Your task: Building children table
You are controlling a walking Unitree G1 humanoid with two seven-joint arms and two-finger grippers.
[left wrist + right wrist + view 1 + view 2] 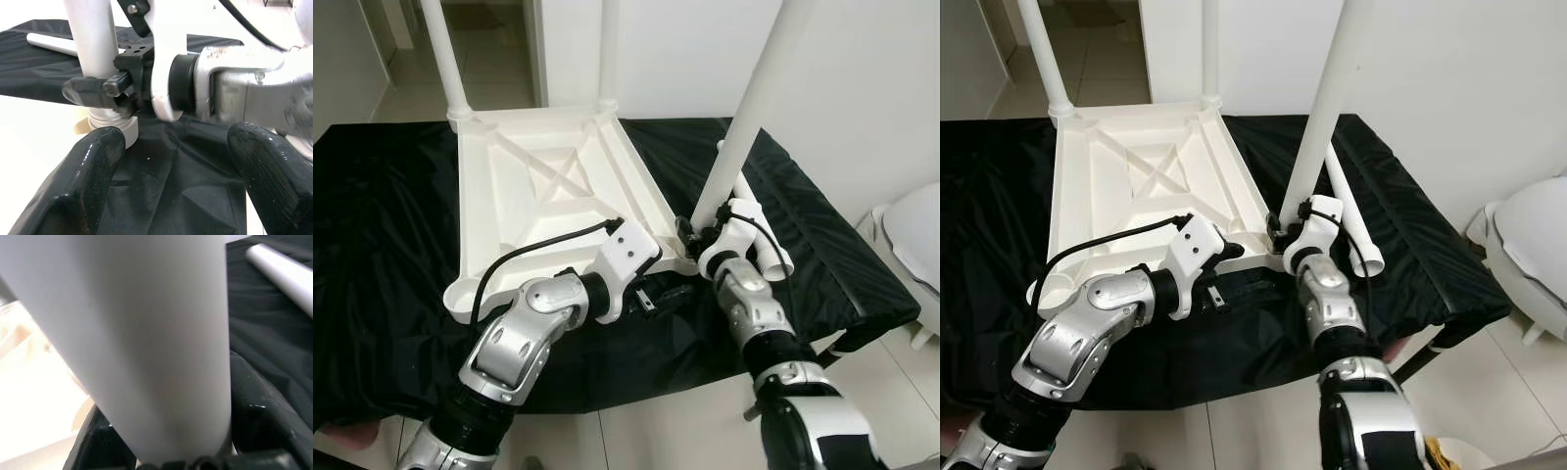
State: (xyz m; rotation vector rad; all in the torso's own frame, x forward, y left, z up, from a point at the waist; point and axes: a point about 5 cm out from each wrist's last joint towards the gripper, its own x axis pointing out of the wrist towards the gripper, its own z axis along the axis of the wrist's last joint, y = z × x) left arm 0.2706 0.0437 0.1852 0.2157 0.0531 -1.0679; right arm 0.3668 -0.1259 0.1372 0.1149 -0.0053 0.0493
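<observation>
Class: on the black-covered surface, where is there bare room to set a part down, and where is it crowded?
Free: black cloth left of the upturned tabletop, and beyond the loose leg. Crowded: the near corner, where the right gripper clamps a leg beside the left gripper.

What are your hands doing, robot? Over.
Right gripper shut on third table leg at near corner. Left gripper open beside it. Spare leg lies loose behind.

Left arm bent inward across the front, left gripper low, fingers spread wide apart. Right arm reaching forward, right gripper clamped around a white table leg.
</observation>
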